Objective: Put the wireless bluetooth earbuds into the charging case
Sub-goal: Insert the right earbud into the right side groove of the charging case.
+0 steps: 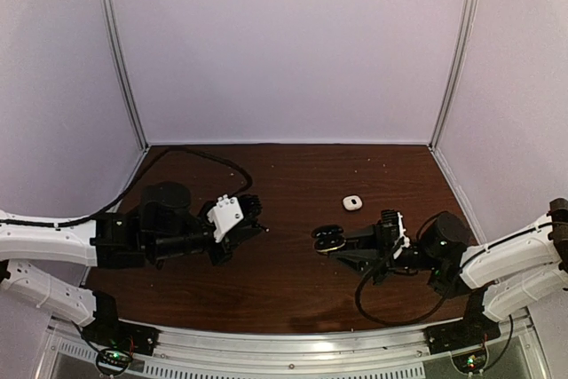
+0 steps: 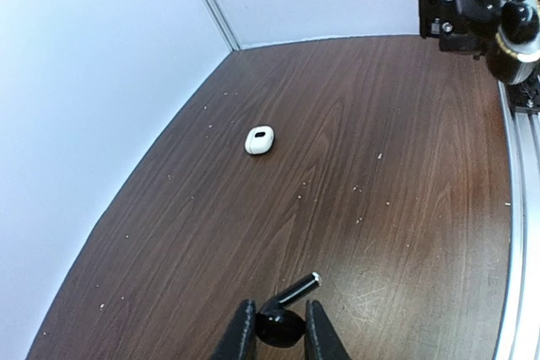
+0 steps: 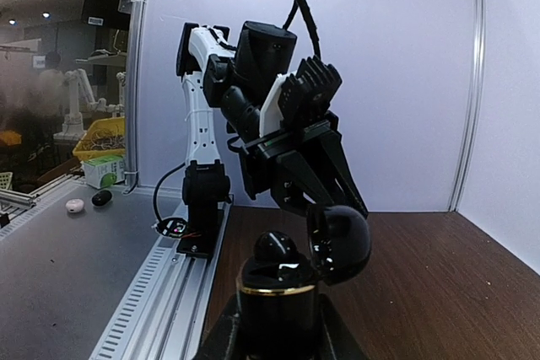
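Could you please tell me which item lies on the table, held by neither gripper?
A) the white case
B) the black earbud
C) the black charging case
A: the white case lies alone on the table, while the right gripper is shut on the open black charging case and the left gripper pinches the black earbud.

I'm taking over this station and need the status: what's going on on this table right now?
The robot is partway through putting an earbud into its case. The left gripper has its fingers shut on a small black earbud, stem sticking out ahead. The right gripper holds a black charging case with a gold band, its lid flipped open. The two are apart above the table, so the earbud is not yet inserted. A white case lies alone farther back.
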Controlling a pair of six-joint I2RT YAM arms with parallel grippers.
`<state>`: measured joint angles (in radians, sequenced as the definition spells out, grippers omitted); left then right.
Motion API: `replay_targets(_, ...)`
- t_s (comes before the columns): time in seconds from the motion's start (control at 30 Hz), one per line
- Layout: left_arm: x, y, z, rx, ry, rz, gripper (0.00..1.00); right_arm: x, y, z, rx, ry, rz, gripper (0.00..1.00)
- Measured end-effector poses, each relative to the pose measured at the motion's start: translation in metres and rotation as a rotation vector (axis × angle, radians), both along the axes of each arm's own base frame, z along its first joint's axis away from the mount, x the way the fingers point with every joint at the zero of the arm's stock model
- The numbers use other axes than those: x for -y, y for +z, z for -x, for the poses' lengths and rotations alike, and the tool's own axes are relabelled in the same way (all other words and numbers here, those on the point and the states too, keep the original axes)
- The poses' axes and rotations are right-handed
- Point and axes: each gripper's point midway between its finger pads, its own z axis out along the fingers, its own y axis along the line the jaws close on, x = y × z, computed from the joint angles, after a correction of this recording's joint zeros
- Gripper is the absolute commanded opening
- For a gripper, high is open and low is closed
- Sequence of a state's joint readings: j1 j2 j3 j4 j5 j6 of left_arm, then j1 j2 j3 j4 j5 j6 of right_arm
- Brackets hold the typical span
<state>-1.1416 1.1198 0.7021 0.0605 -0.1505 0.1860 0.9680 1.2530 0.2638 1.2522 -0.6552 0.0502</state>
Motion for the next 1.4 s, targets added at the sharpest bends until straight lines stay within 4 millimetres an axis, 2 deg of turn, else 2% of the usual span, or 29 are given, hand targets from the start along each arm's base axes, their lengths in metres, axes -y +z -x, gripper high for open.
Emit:
replay_targets(0.13, 0.001, 0.009, 0.012, 0.027, -0.025, -0.044, 0.08, -0.003, -0.007, 0.002, 0.001, 0.018, 0.032, 0.0)
replay_targets(0.37, 0.011, 0.042, 0.029, 0.094, -0.07, -0.055, 0.08, -0.005, -0.015, 0.005, -0.004, 0.043, 0.059, 0.0)
replay_targets(0.8, 0.045, 0.062, 0.069, 0.186, -0.169, -0.12, 0.08, -0.015, -0.024, 0.001, -0.064, 0.063, 0.104, 0.0)
replay_targets(0.93, 0.057, 0.065, 0.077, 0.215, -0.189, -0.142, 0.08, -0.018, -0.027, -0.002, -0.101, 0.064, 0.112, 0.0)
replay_targets(1.07, 0.069, 0.058, 0.08, 0.234, -0.199, -0.182, 0.08, -0.02, -0.029, -0.004, -0.132, 0.059, 0.116, 0.0)
replay_targets(1.2, 0.072, 0.052, 0.08, 0.243, -0.201, -0.21, 0.07, -0.022, -0.03, -0.004, -0.152, 0.058, 0.119, 0.0)
replay_targets(1.4, 0.078, 0.053, 0.077, 0.268, -0.189, -0.226, 0.07, -0.027, -0.03, -0.004, -0.171, 0.06, 0.122, 0.0)
